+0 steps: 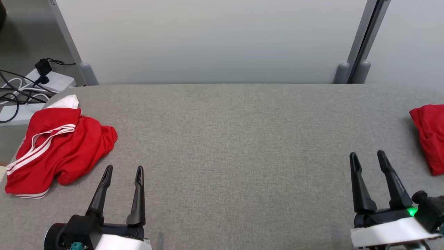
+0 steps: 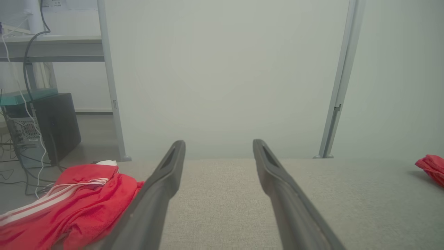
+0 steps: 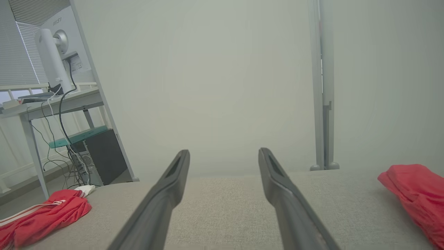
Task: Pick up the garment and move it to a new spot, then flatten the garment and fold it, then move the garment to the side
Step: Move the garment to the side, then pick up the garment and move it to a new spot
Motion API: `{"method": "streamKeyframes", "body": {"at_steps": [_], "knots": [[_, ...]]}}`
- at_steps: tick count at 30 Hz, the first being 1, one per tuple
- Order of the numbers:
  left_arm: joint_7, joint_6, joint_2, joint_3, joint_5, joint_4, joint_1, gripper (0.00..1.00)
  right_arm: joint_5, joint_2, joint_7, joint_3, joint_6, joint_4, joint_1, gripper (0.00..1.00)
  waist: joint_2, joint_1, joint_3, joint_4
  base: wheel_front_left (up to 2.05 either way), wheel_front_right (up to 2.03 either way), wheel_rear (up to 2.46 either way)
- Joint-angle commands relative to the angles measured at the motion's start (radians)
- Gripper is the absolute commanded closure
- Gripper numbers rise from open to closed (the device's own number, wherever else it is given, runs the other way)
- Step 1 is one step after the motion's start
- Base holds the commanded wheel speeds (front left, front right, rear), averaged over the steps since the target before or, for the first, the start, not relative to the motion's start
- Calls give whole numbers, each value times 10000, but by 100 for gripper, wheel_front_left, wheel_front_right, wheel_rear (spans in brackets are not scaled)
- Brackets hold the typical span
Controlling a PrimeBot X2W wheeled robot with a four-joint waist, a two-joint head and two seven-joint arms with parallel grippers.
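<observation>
- Left gripper (image 1: 124,168) & right gripper (image 1: 366,153), head view: both spread, empty, over table (image 1: 225,139); garment (image 1: 59,152) crumpled at left edge. Step 1 (pick-up) not begun.
- Left wrist view: garment near, left of fingers (image 2: 163,187). Next: swing left, descend, pinch a fold.
- Right wrist view: 2nd red cloth (image 3: 416,194) far right.

On the table (image 1: 222,139) lie 2 items: left garment (image 1: 59,149) at its left end, right garment (image 1: 430,135) at its right end.

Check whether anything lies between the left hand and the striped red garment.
Nothing visible does: the left hand, open, sits beside the striped red garment with bare grey surface between them.
</observation>
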Motion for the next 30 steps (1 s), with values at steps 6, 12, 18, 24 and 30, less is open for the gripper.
{"method": "streamKeyframes", "body": {"at_steps": [6,12,18,24,30], "knots": [[-58,-131,-6,491,149,-47,-115,0,-121,-6,-103,220,0,-266,365,0,0,1,-143,-75,0,0,0],[-58,-84,-10,475,80,31,-118,0,-106,53,-103,260,0,-134,476,0,0,1,-172,-162,0,0,0],[-58,-122,-11,393,65,192,-123,0,-60,116,-103,217,0,-35,422,0,0,1,-203,-277,0,0,0],[-58,-155,-11,385,21,395,-132,0,-112,149,-103,191,0,3,430,0,0,1,-255,-334,0,0,0],[-58,-177,-12,364,-59,451,-143,0,-165,173,-103,171,0,49,438,0,0,1,-268,-380,0,0,0]]}}
